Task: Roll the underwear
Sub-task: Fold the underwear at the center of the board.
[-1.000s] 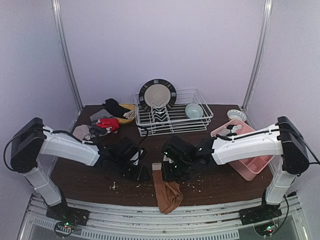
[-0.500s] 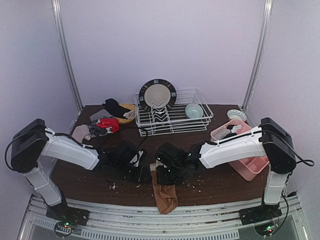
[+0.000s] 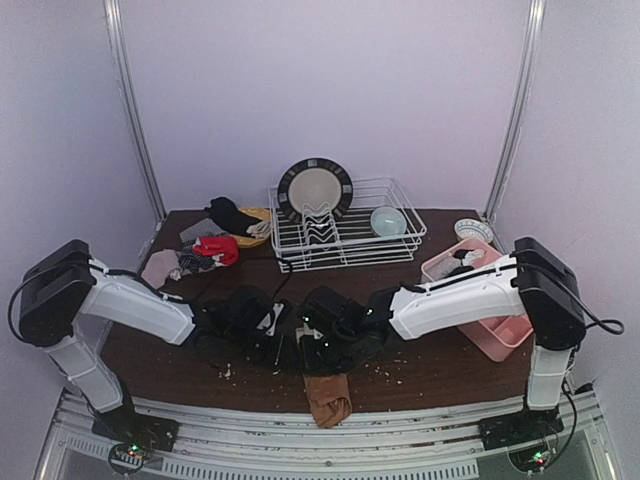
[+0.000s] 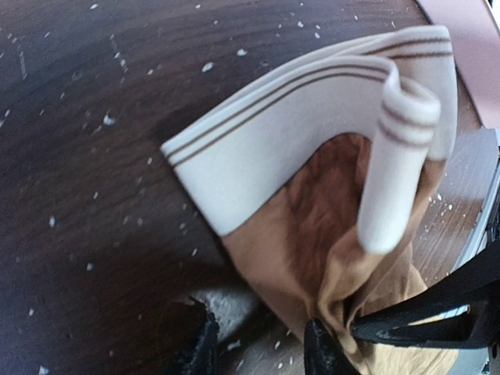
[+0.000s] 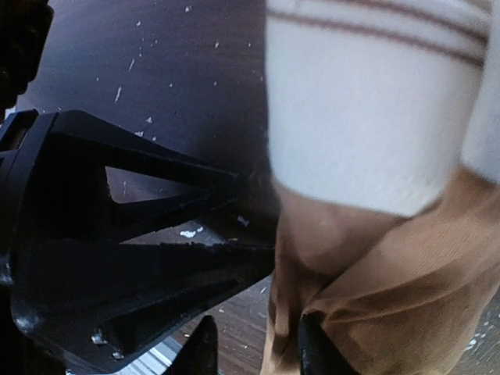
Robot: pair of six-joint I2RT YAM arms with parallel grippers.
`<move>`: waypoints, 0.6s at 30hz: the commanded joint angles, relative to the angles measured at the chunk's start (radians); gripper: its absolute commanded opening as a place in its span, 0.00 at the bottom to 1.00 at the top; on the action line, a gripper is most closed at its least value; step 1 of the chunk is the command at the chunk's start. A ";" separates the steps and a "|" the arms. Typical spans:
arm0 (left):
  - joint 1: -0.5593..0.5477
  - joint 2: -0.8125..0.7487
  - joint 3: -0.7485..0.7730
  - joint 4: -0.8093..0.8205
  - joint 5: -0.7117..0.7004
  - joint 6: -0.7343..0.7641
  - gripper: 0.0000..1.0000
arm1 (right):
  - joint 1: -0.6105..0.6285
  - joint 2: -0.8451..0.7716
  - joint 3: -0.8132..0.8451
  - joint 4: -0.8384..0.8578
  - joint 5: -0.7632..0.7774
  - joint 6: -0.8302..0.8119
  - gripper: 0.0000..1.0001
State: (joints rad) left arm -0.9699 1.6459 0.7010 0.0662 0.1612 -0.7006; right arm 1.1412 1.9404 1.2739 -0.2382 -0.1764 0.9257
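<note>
The brown underwear (image 3: 328, 395) with a white striped waistband (image 4: 297, 133) lies at the table's front edge, its lower end hanging over it. The waistband is folded over the brown cloth (image 4: 312, 234). My left gripper (image 4: 262, 348) stands open, bare table between its fingers and its right fingertip against the cloth's edge. My right gripper (image 5: 254, 350) is open too, one fingertip on the brown cloth (image 5: 391, 273), and faces the left gripper. In the top view both grippers (image 3: 280, 345) (image 3: 312, 345) meet over the garment's upper end. More underwear (image 3: 205, 250) is heaped at the back left.
A white wire dish rack (image 3: 345, 240) with a plate and a bowl stands at the back middle. A pink tray (image 3: 500, 325) sits at the right, a small bowl (image 3: 472, 230) behind it. White crumbs dot the dark table (image 3: 440, 365).
The right gripper has shifted left along the front of the table. The right gripper has opened off the brown cloth. The garment still hangs over the edge.
</note>
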 commanded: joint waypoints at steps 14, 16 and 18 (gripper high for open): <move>-0.006 -0.316 -0.010 -0.276 -0.152 0.025 0.47 | 0.009 -0.268 -0.100 -0.145 0.130 -0.219 0.30; -0.006 -0.283 0.050 -0.286 -0.129 0.036 0.47 | 0.009 -0.254 -0.128 -0.127 0.142 -0.235 0.16; -0.006 -0.223 0.117 -0.293 -0.104 0.047 0.47 | 0.013 -0.244 -0.167 -0.074 0.148 -0.239 0.09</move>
State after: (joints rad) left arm -0.9707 1.3540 0.7010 -0.2070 0.0429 -0.6907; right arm 1.1473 1.6592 1.1847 -0.3161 -0.0868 0.7444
